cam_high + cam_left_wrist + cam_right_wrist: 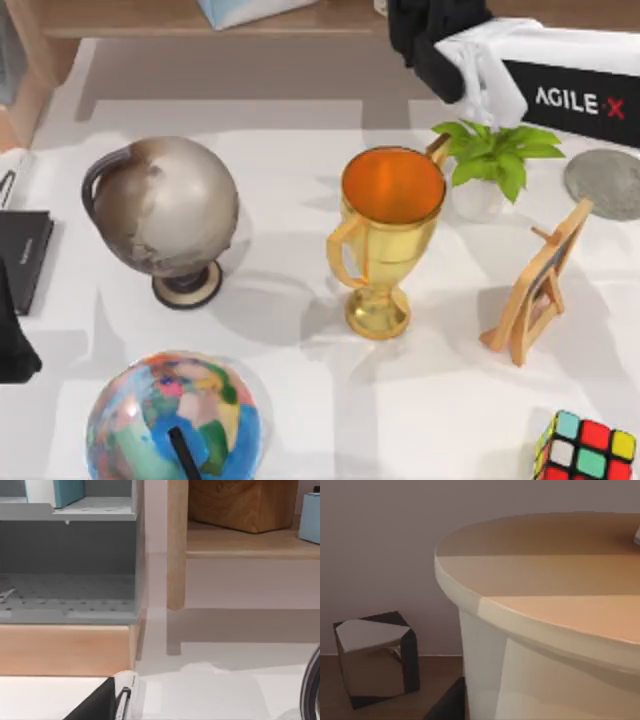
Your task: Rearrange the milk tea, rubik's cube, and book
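Milk tea step by our judgement: our right gripper (440, 45) sits at the back shelf, finger state we cannot tell, tall cream-beige milk tea cup (545, 630) close before its camera, small colour-stickered rubik's cube (585, 448) at the table's front right corner, next needs a secure hold on the cup; left arm parked at left.

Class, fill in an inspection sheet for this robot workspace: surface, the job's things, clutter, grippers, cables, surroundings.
Surface: white table, crowded.
Job's things: rubik's cube at the near right corner; milk tea close before the right wrist camera.
Clutter: grey globe, coloured globe, gold trophy, potted plant, wooden easel, grey disc, black book.
Grippers: right arm reaches in from the right to the back shelf; fingers not visible.
Cables: nothing seen.
Surroundings: wooden shelf behind the table.
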